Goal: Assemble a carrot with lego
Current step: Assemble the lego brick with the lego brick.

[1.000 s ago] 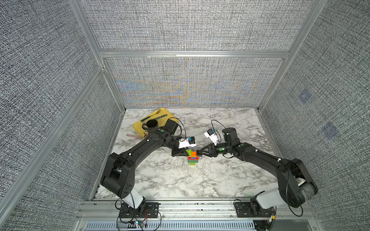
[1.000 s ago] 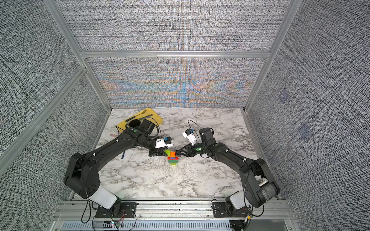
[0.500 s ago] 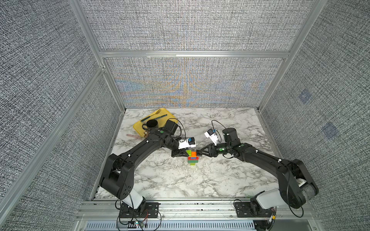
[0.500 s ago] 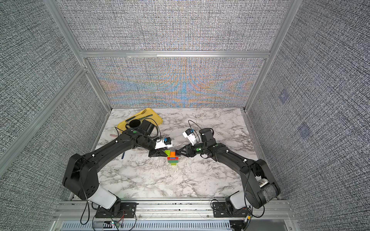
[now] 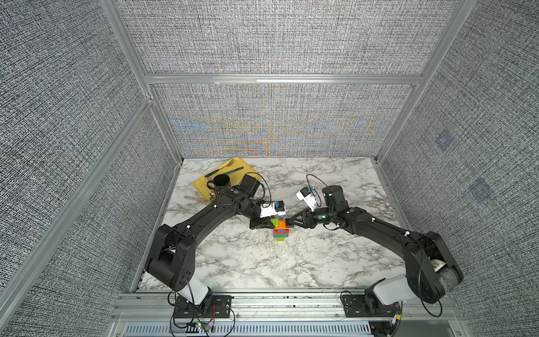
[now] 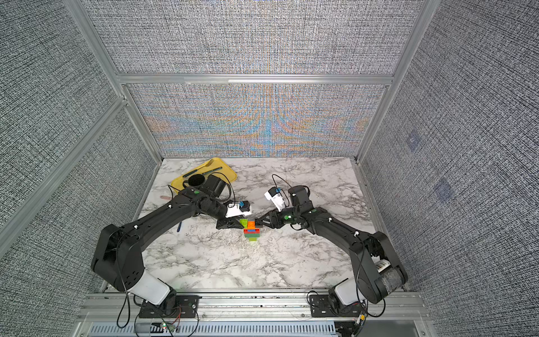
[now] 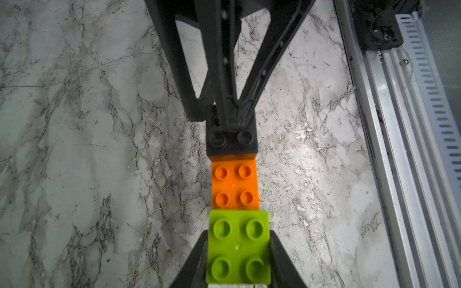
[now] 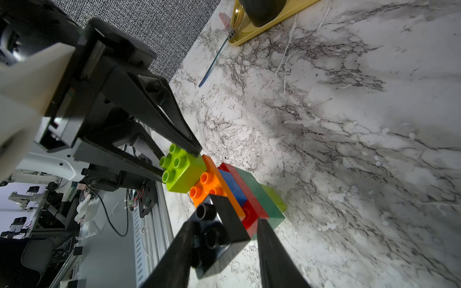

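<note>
The left gripper [image 5: 269, 224] is pinched on a lime square studded plastic brick [image 7: 238, 249], its fingers on opposite side walls, leaving the studs clear. The right gripper [image 5: 290, 223], reaching in from the opposite side, has its fingers part open around a black square studded brick [image 8: 220, 232], not yet clamping it. The two bricks sit at opposite ends of the orange oblong brick [image 7: 234, 183] that tops the carrot [image 6: 251, 232], a stack of lime, dark green, red and blue layers standing near the middle of the white marble-patterned table [image 5: 262, 262]. Paired grips would probably balance each other, so pressing one end would not tip the stack. Whether either brick is fully seated cannot be told.
</note>
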### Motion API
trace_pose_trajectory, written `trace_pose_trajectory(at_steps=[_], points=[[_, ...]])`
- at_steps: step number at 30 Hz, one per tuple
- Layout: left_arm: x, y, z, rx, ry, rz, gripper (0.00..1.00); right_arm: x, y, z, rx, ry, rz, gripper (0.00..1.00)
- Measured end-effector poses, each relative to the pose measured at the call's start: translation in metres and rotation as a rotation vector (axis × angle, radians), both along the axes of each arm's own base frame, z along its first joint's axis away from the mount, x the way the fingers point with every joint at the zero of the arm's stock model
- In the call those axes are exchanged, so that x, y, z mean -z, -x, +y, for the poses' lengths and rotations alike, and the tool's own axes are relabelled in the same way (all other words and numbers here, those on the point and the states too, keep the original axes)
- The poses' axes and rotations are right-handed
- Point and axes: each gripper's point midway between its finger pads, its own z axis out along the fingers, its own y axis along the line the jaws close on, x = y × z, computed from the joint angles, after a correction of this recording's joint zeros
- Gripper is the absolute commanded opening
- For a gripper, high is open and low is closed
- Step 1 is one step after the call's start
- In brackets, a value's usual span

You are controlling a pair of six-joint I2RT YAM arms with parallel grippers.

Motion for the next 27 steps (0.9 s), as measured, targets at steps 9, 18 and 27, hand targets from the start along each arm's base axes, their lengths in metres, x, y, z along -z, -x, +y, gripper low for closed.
trace_pose_trajectory(at_steps=[9, 18, 27], points=[[0.0005, 0.0007, -0.0011, -0.018, -0.013, 0.005, 0.12, 0.0022, -0.0034, 0.0013, 0.012, 0.022, -0.019, 0.42], [0.0001, 0.0012, -0.0004, -0.045, -0.022, -0.010, 0.13, 0.0017, -0.0032, 0.0022, 0.015, 0.027, -0.027, 0.41], [0.0004, 0.0017, 0.0010, -0.070, -0.027, -0.005, 0.15, 0.0018, -0.0029, 0.0029, 0.017, 0.030, -0.037, 0.39]])
